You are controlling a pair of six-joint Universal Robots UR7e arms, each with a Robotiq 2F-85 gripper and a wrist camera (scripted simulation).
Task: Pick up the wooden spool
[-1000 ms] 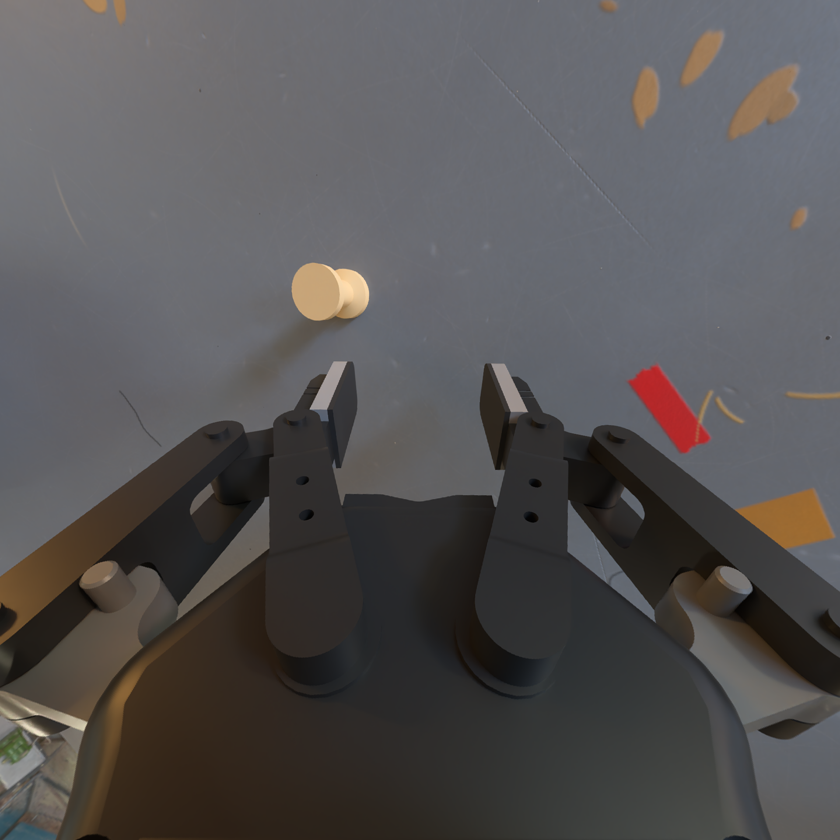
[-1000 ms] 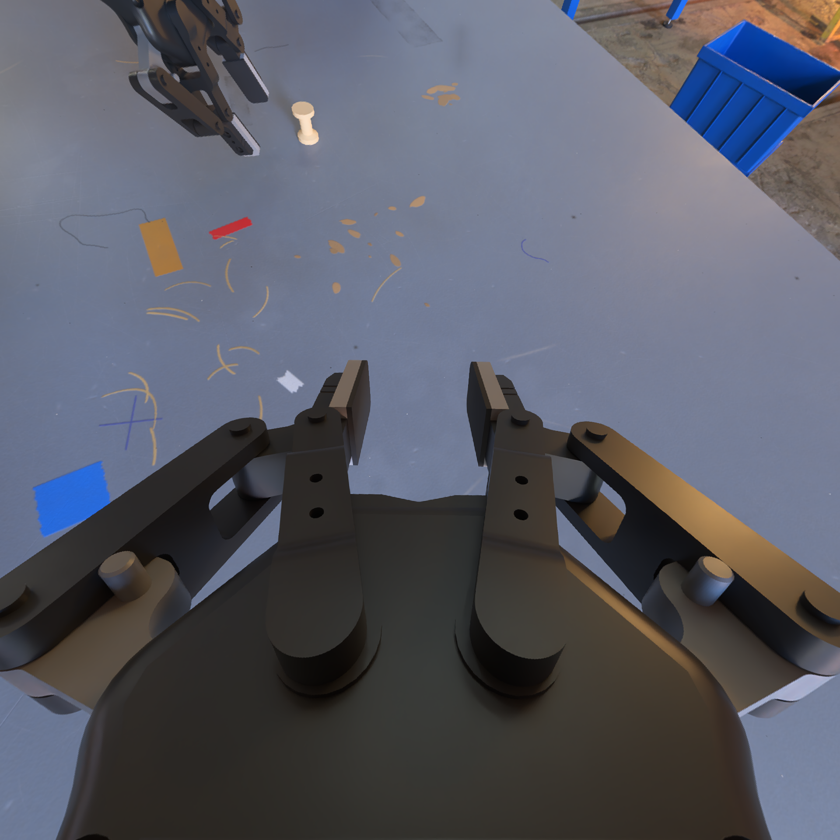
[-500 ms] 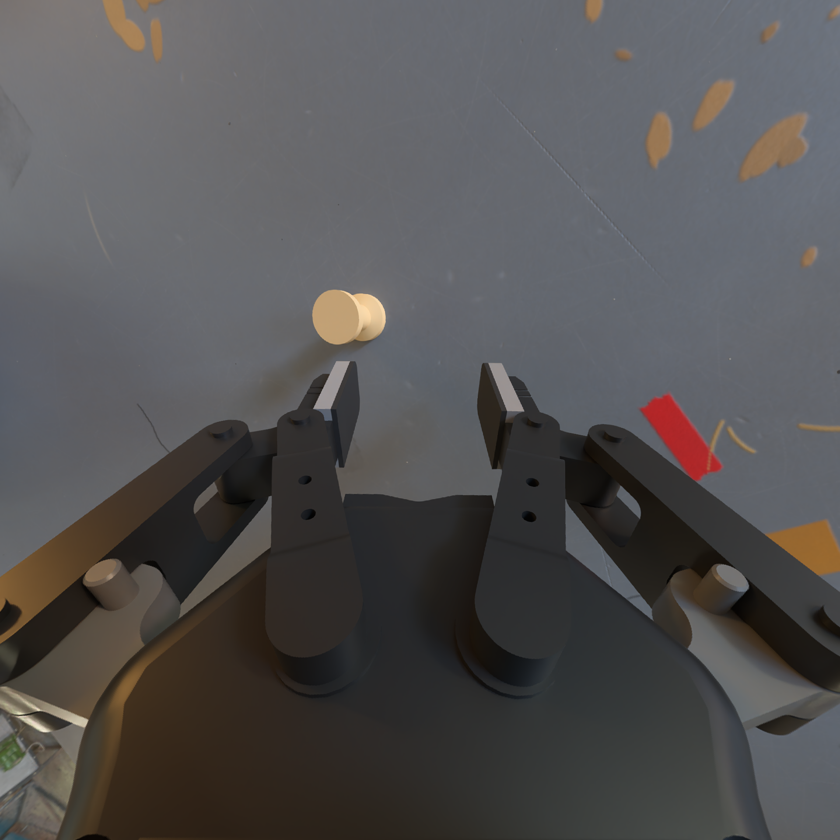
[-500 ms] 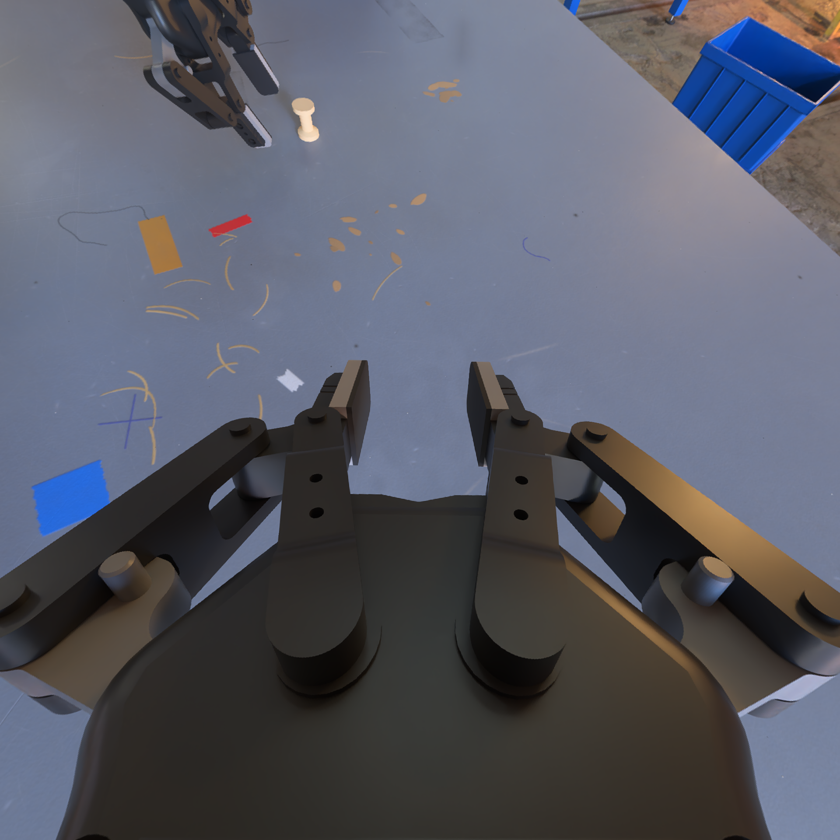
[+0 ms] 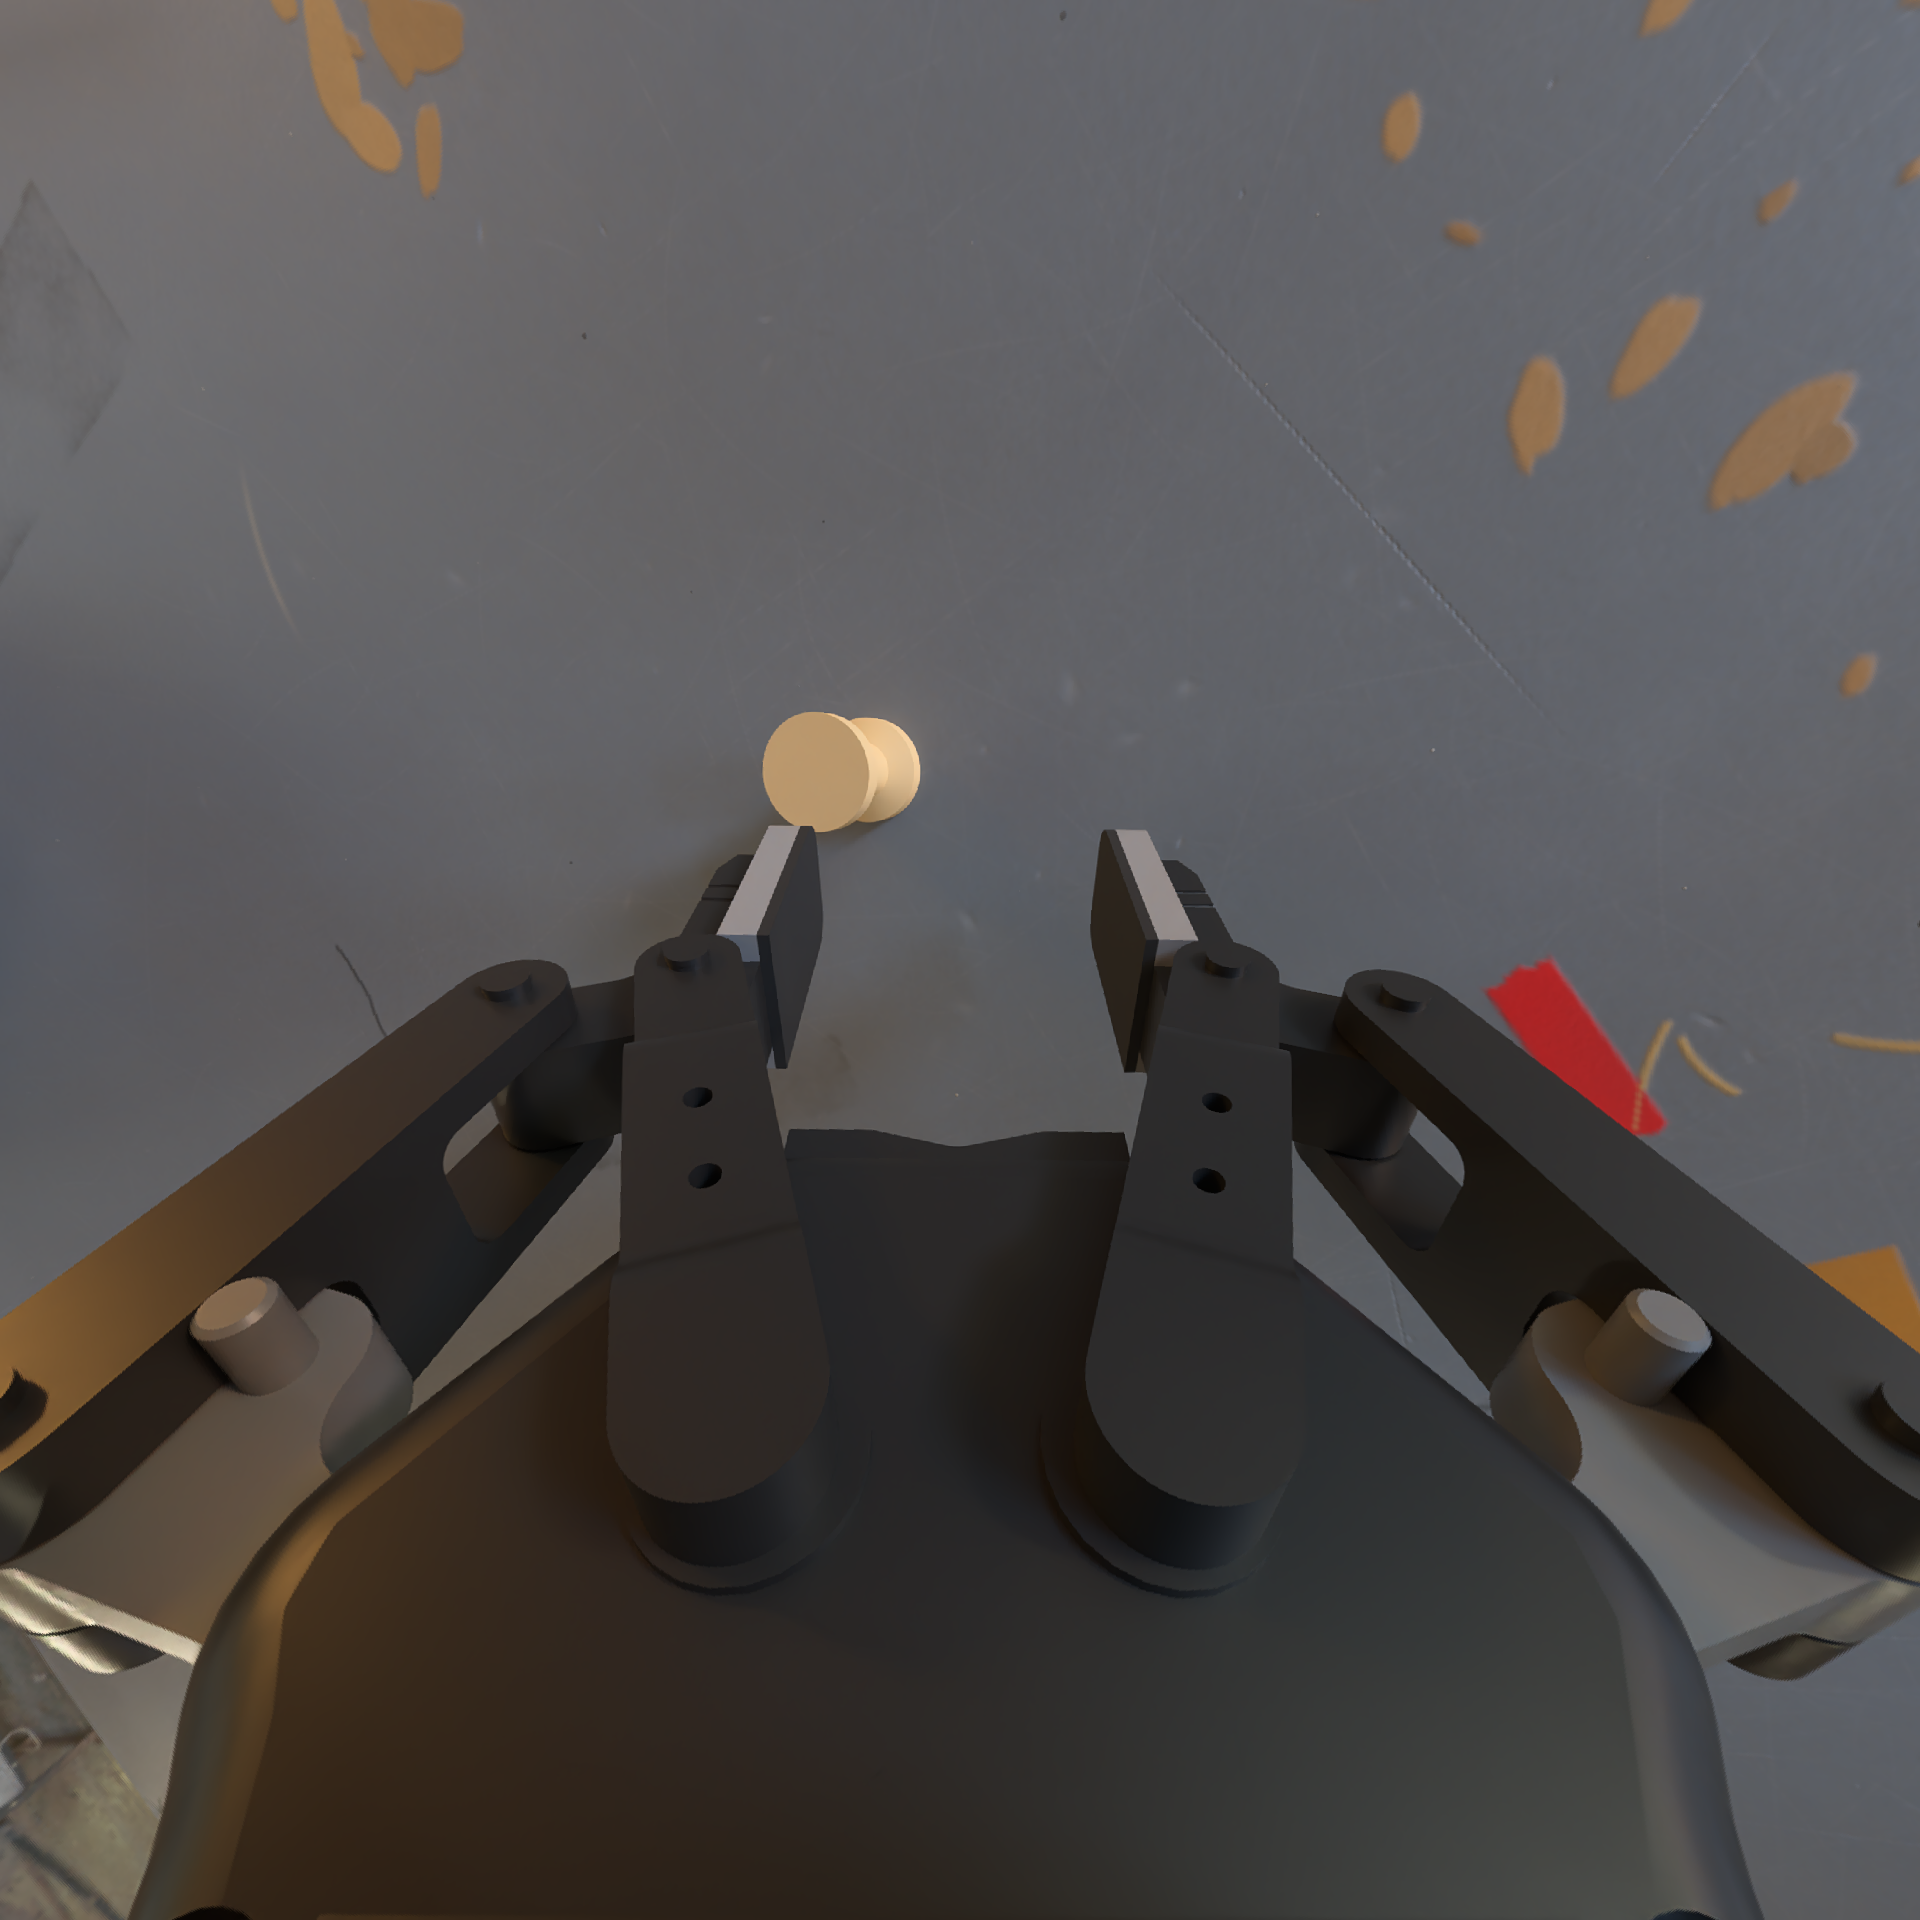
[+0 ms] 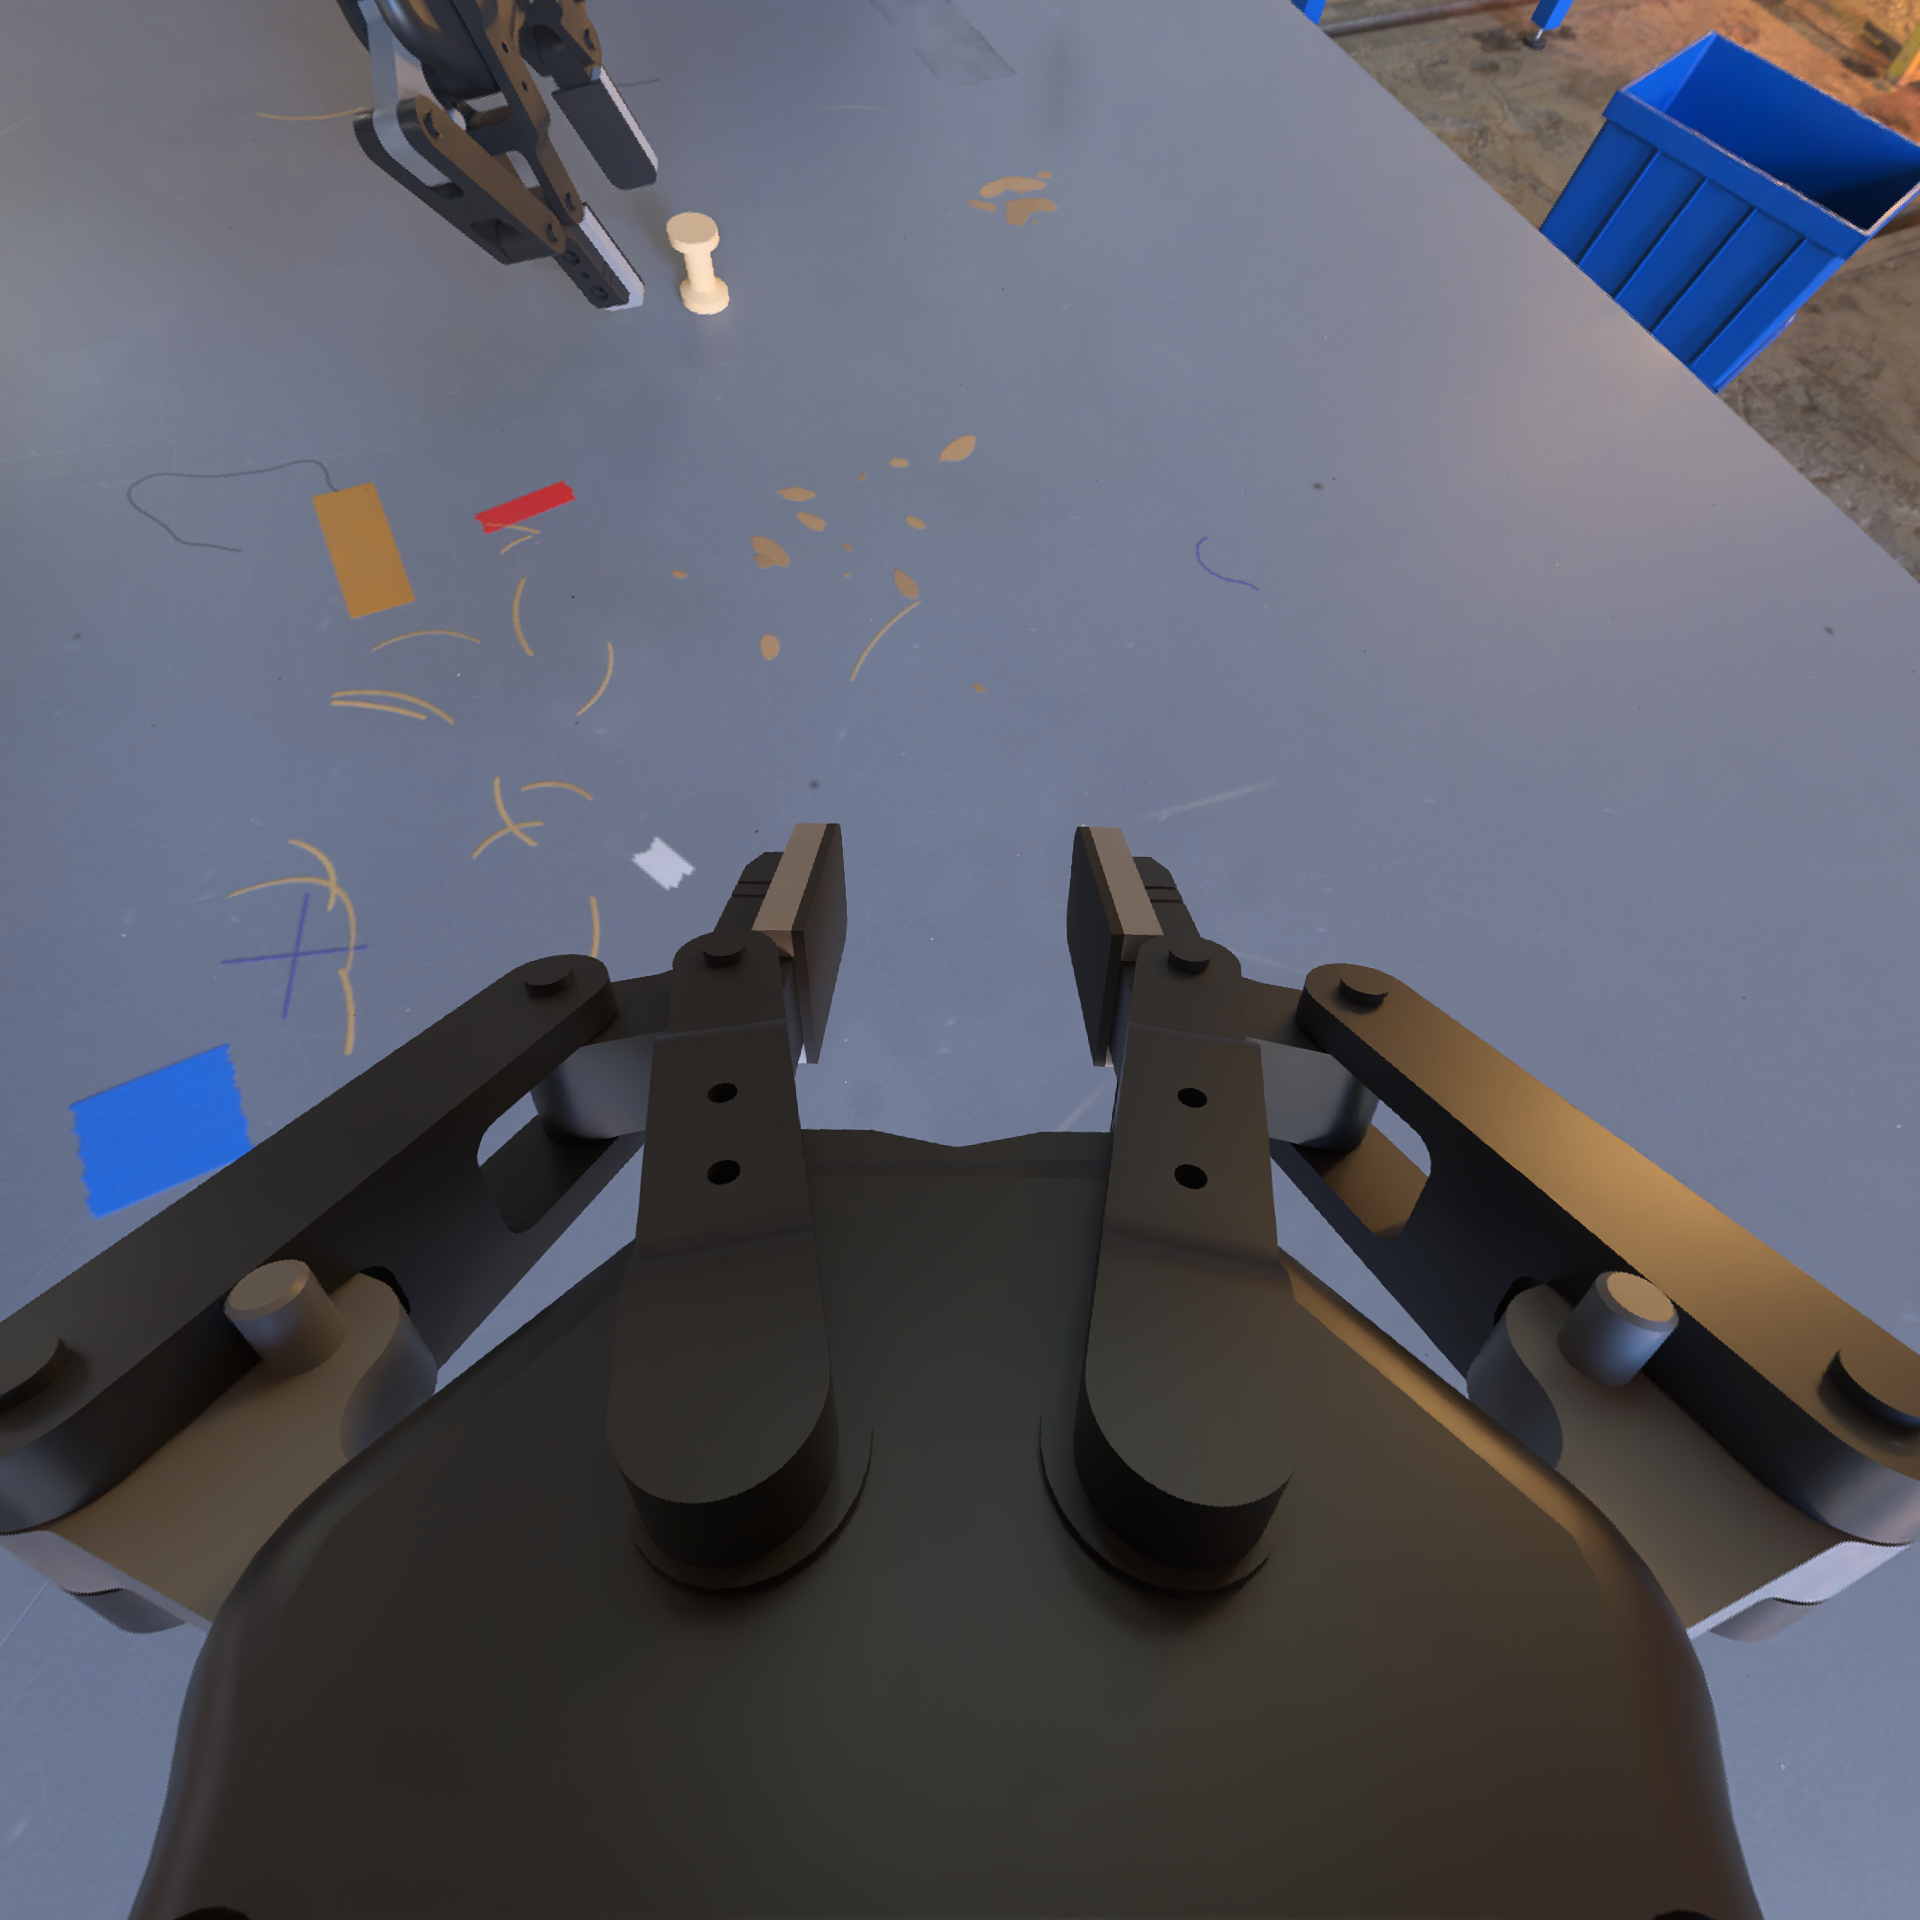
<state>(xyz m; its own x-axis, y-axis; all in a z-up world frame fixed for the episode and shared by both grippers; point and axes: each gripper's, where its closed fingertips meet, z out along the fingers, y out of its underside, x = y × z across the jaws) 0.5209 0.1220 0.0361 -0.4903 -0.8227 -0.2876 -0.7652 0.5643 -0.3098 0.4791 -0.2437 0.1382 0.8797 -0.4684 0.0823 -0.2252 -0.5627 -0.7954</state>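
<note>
The pale wooden spool point(image 5: 837, 771) stands upright on the grey table point(image 5: 1039, 468), seen from above in the left wrist view. My left gripper point(image 5: 956, 847) is open and empty, above the table, with its left fingertip point(image 5: 777, 883) just short of the spool. In the right wrist view the spool point(image 6: 698, 263) stands near the top, left of centre, with the left gripper point(image 6: 613, 223) right beside it. My right gripper point(image 6: 954, 847) is open and empty, far from the spool, over the near part of the table.
A blue bin point(image 6: 1733, 203) stands off the table's right edge. Flat marks lie on the table: a red strip point(image 6: 525, 505), an orange rectangle point(image 6: 364, 549), a blue patch point(image 6: 158, 1127), a white scrap point(image 6: 662, 861) and tan flecks point(image 6: 831, 520).
My left gripper has moved toward the spool, which now sits nearer its open fingers and more central in the left wrist view. The right gripper has not moved.
</note>
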